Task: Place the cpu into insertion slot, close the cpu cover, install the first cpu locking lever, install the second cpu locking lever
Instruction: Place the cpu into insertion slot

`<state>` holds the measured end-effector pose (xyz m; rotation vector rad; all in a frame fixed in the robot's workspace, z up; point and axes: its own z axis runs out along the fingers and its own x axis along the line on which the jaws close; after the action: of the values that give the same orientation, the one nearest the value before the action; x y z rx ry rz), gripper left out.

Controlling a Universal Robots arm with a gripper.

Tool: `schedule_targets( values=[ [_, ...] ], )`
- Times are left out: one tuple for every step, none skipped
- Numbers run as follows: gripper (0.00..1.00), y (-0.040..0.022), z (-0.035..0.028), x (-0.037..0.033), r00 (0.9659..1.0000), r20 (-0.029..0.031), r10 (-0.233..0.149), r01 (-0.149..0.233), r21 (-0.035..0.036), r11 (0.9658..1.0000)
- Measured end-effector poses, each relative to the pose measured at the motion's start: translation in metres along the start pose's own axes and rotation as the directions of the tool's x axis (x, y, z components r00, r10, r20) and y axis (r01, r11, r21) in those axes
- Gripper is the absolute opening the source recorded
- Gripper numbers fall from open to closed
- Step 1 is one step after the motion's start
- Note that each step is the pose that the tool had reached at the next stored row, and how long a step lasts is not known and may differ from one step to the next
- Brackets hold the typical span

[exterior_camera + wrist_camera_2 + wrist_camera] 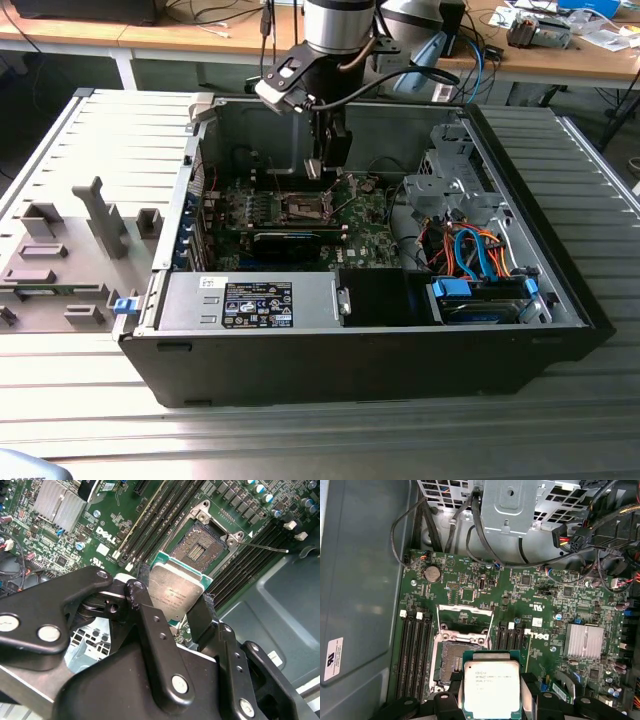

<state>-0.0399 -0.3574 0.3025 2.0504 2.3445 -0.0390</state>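
Cpu sits clamped flat between the gripper's two black fingers, held near the insertion slot, whose cover stands raised, on the green motherboard inside the open computer case.

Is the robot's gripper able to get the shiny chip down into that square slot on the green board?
Probably yes. The gripper holds the cpu close over the insertion slot, whose cover stands open, and nothing lies between them.

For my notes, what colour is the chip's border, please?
Green; the chip shows best in first wrist view.
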Motion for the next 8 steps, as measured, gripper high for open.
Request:
schedule_targets(
  values=[
    [0.54,0.0,0.0,0.0,1.0,0.0,0.0,0.0,0.0,1.0],
    [0.54,0.0,0.0001,0.0,1.0,0.0001,0.0,0.0,0.0,1.0],
    [0.54,0.0,0.0002,0.0,1.0,0.0,0.0,0.0,0.0,1.0],
    [0.54,0.0,0.0003,0.0,1.0,-0.0001,0.0,0.0,0.0,1.0],
    [0.54,0.0,0.0067,0.0003,1.0,0.0,0.0,0.0,0.0,1.0],
    [0.54,-0.0001,0.0105,0.0004,1.0,0.0,0.0,0.0,0.0,1.0],
    [0.54,-0.0001,0.0106,0.0004,1.0,0.0,0.0,0.0,0.0001,1.0],
    [0.54,0.0,0.0107,0.0004,1.0,0.0001,0.0,0.0,0.0001,1.0]
  ],
)
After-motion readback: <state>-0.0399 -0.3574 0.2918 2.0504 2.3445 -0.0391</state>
